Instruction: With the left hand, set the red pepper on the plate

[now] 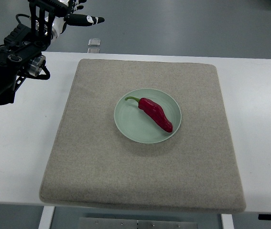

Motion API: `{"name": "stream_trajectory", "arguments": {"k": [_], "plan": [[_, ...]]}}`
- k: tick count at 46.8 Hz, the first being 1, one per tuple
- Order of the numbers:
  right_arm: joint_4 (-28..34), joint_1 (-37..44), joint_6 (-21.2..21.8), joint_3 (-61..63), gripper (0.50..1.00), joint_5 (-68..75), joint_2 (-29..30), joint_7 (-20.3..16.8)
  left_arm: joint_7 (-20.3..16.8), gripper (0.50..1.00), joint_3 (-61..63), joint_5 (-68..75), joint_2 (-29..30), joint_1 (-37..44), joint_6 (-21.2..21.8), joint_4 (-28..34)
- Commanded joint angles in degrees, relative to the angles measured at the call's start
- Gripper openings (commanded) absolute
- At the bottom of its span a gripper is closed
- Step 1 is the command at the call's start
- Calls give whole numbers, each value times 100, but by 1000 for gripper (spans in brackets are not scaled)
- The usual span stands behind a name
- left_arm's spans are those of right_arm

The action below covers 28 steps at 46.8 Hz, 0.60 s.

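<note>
The robot's left hand (61,16) hung at the frame's eleven o'clock corner, partly cut off by the top edge; its dark fingers (85,20) stretched out straight toward three o'clock with nothing in them, though the palm was hard to make out among cables and brackets. The left arm (6,67) ran off the left edge at about ten o'clock.

The red pepper (156,114) lay on the pale green plate (130,126), well apart from the hand, toward its five o'clock. The green stem pointed to ten o'clock and the tip reached toward the rim at four o'clock.

The plate sat near the middle of a beige mat (97,167) on the white worktop (16,157). A small clear object (94,42), too small to identify, lay beyond the worktop's far edge. Nothing stood between hand and plate.
</note>
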Motion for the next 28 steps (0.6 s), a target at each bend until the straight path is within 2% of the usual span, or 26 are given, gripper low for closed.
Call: {"name": "stream_trajectory", "arguments": {"k": [1, 6, 9, 15, 20, 28], "plan": [[0, 0, 0, 0, 928, 0, 0, 0, 311, 949, -88, -617, -26, 2, 109, -5], [0, 0, 0, 0, 928, 0, 0, 0, 523, 956, -159, -1154, -131, 37, 136, 101], [0, 0, 0, 0, 928, 0, 0, 0, 567, 958, -255, -1382, -280, 72, 145, 224], [0, 0, 0, 0, 928, 0, 0, 0, 567, 992, -545, -1866, -377, 107, -40, 347], [0, 0, 0, 0, 928, 0, 0, 0, 558, 992, -686, -2261, -430, 204, -584, 400], [0, 0, 0, 0, 928, 0, 0, 0, 506, 992, -748, -2824, -562, 327, -1779, 839]]}}
